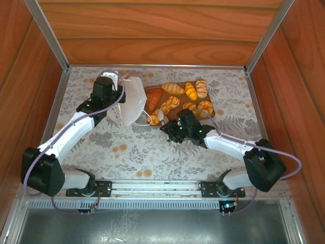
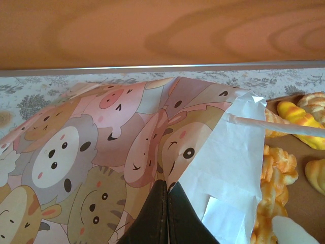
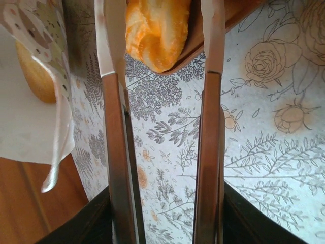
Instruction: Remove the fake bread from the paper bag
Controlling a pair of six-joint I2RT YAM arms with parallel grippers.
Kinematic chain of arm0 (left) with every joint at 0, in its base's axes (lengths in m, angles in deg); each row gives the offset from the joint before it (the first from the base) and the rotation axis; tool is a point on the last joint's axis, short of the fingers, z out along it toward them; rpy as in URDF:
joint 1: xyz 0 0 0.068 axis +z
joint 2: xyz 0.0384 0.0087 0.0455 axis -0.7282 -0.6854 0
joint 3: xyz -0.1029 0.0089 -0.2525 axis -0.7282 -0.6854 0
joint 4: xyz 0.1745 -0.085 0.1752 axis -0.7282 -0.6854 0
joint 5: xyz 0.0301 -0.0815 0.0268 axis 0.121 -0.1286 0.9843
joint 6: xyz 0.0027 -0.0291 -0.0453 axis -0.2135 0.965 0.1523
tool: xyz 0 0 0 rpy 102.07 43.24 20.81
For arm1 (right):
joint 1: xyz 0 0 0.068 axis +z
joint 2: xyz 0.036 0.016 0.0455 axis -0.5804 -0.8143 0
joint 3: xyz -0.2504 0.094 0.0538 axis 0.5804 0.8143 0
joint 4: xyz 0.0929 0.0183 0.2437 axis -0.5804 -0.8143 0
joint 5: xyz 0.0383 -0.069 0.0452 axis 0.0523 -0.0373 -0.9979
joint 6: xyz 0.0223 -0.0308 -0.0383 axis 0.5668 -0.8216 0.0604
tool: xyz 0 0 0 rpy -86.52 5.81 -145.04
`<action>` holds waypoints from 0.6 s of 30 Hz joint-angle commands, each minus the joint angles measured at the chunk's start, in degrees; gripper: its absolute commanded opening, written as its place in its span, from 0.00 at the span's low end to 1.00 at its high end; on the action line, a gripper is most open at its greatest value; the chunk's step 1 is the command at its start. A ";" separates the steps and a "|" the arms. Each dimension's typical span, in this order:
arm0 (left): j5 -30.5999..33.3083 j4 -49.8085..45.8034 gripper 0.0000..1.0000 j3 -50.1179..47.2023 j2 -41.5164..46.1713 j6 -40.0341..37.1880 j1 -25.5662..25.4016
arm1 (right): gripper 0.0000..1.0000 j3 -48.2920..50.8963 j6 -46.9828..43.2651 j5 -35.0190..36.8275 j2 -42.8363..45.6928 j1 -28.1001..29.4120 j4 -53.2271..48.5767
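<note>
The white paper bag [image 1: 129, 101] lies on its side with its mouth toward the brown board [image 1: 179, 100]. My left gripper [image 2: 167, 185] is shut on the bag's edge, pinching paper printed with cartoon animals [image 2: 101, 147]. Several fake breads lie on the board: an oval loaf [image 1: 172, 88], striped rolls [image 1: 191, 90] and a reddish wedge [image 1: 154, 97]. My right gripper [image 3: 161, 20] stands open at the board's near left corner. An orange bread [image 3: 157, 30] lies between its fingertips, with a gap on the right side. Another tan bread [image 3: 35, 76] sits at the bag's mouth [image 3: 25, 117].
Wooden walls with metal rails close in the table on three sides. The floral tablecloth [image 1: 152, 152] lies bare between the board and the arm bases. A white cord handle [image 2: 274, 126] of the bag reaches over the board.
</note>
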 commanded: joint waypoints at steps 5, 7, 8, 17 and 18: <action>-0.27 0.74 0.00 -0.37 2.47 0.26 0.32 | 0.47 -5.76 -6.63 7.29 9.20 0.61 -13.48; -0.18 0.58 0.00 -0.28 2.60 0.17 0.33 | 0.46 -6.88 -8.88 10.07 11.70 0.53 -16.58; -0.21 0.58 0.00 -0.21 2.65 0.17 0.32 | 0.46 -7.39 -9.95 11.23 12.70 0.32 -18.08; -2.38 1.10 0.00 0.17 2.39 -2.02 0.33 | 0.44 -14.57 -21.24 11.46 18.04 -2.29 -25.93; -2.91 1.48 0.00 -0.26 2.40 -2.76 0.32 | 0.43 -16.17 -22.61 10.44 17.70 -2.29 -26.84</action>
